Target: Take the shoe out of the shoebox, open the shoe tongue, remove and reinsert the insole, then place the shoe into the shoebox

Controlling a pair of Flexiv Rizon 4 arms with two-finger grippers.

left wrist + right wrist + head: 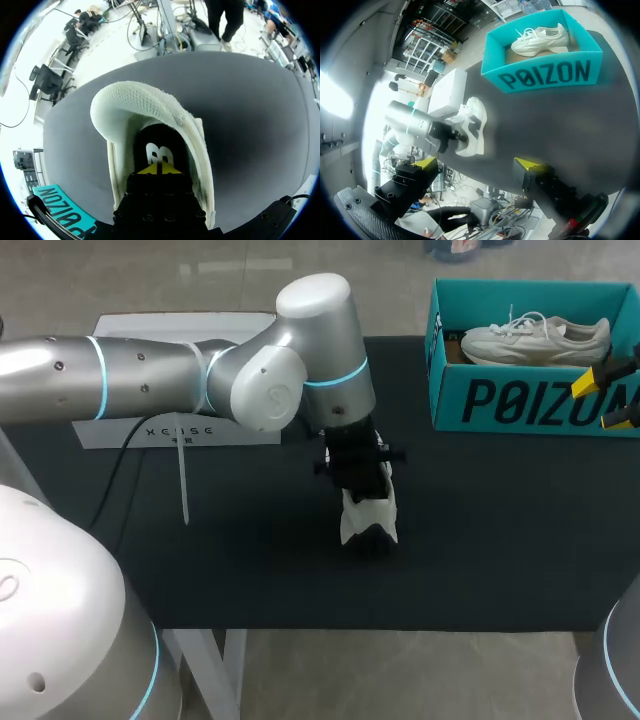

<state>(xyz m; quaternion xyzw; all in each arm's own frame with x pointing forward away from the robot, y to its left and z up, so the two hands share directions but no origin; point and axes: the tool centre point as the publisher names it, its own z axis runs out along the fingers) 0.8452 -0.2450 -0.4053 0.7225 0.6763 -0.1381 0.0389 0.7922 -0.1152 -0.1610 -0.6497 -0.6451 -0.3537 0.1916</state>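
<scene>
At mid-table, left gripper [159,169], tips pressed together, sits inside 1 shoe [150,105]. Right gripper [476,162] hangs spread; a 2nd shoe [535,340] lies in the lettered box [520,400].

The black-topped table [500,540] bore a teal shoebox [520,405] at its far right corner; a white shoe [368,515] near the middle; a white box [180,430] toward the left.

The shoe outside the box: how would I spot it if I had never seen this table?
Find the black table, then the silver left arm stretched to its middle. The white shoe lies on the table right under that arm's pincer, which dips into its opening. Its twin lies inside the teal shoebox.
</scene>
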